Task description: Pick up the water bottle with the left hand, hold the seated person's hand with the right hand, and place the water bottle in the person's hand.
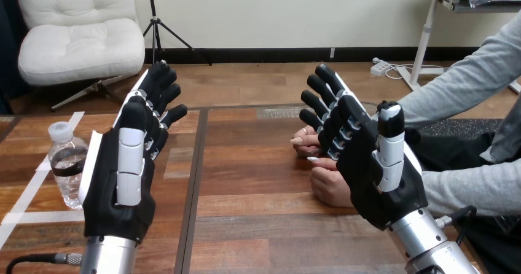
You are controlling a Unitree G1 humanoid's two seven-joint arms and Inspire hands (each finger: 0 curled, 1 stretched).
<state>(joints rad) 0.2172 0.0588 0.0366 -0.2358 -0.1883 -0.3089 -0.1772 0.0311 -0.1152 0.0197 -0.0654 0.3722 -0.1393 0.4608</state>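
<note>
- Head view: the water bottle (64, 163) stands upright on the worktop (258, 182) at the far left, clear, with a white cap still on.
- White tape strips (24, 195) lie on the wood around the bottle's base.
- The robot's left hand (126, 176) is raised just beside the bottle, on the side toward the worktop's middle. Its fingers are straight and grasp nothing, and its edge covers part of the bottle.
- I cannot tell whether that hand touches the bottle.
- The right hand (368, 163) is raised at the right, released, with its fingers stretched out and slightly spread.
- Two hands of the seated person rest on the worktop right of centre: the person's nearer hand (330, 188) and the person's farther hand (305, 144), close together.
- The right hand stands in front of them and hides part of each. Its fingers are not curled round either, and I cannot tell whether it touches them.
- The bottle and the person's hands are well apart, at opposite sides of the worktop.
</note>
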